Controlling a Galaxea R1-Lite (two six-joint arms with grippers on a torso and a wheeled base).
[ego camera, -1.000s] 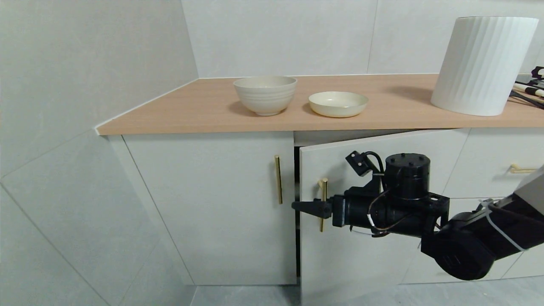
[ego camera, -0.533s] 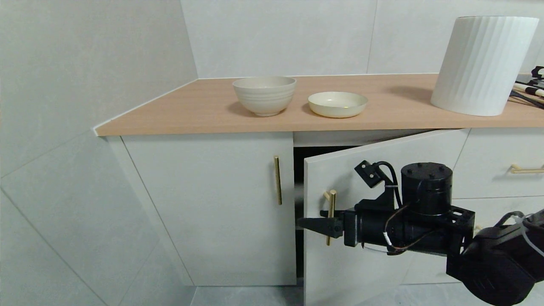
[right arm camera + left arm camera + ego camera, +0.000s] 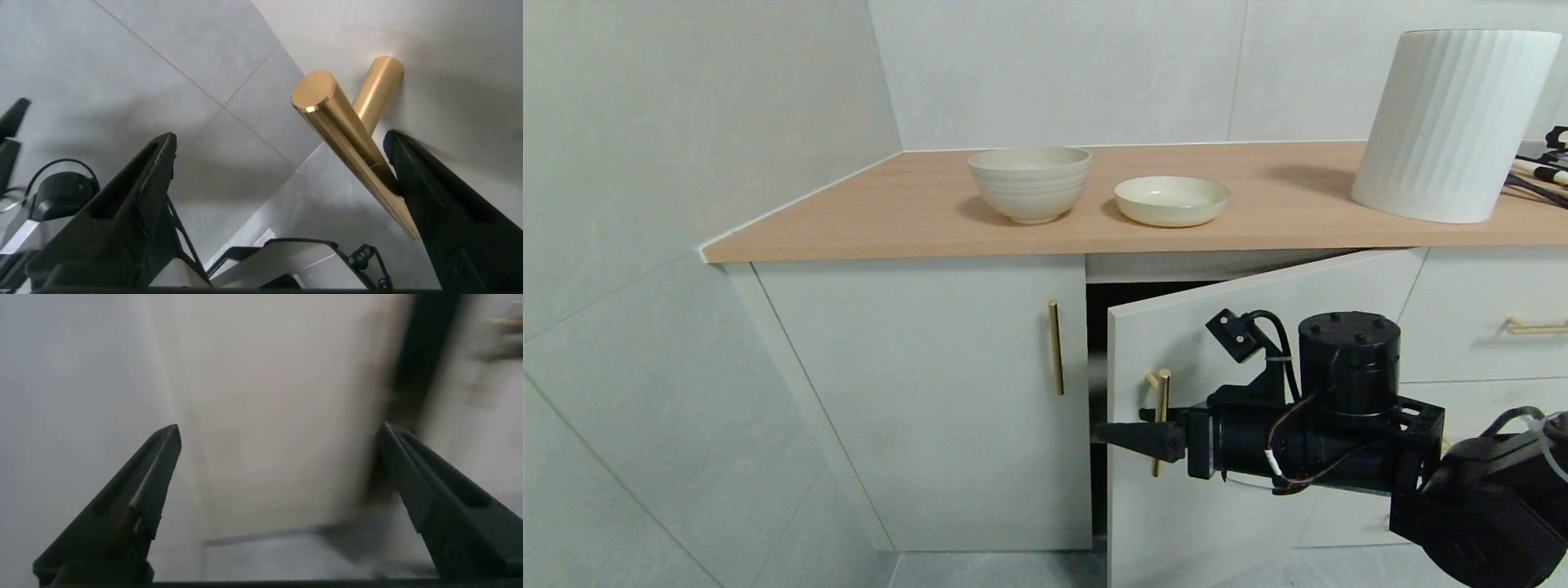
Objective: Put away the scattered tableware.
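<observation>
Wooden surface (image 3: 890,220) above | white cabinet door (image 3: 1258,302) opens wider | right fingers (image 3: 1131,433) wide, brass bar handle (image 3: 1162,392) between | access nearly clear

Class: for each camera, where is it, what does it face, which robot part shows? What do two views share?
Head: on the head, facing down at beige ribbed bowl, shallow cream dish, wooden countertop; right gripper shows.
Left wrist: on that wrist, facing a blurred pale surface; left gripper, jaws apart.
Right wrist: on that wrist, facing the ajar door's brass bar handle; own jaws apart.
Shared: head and right wrist views show that handle.
</observation>
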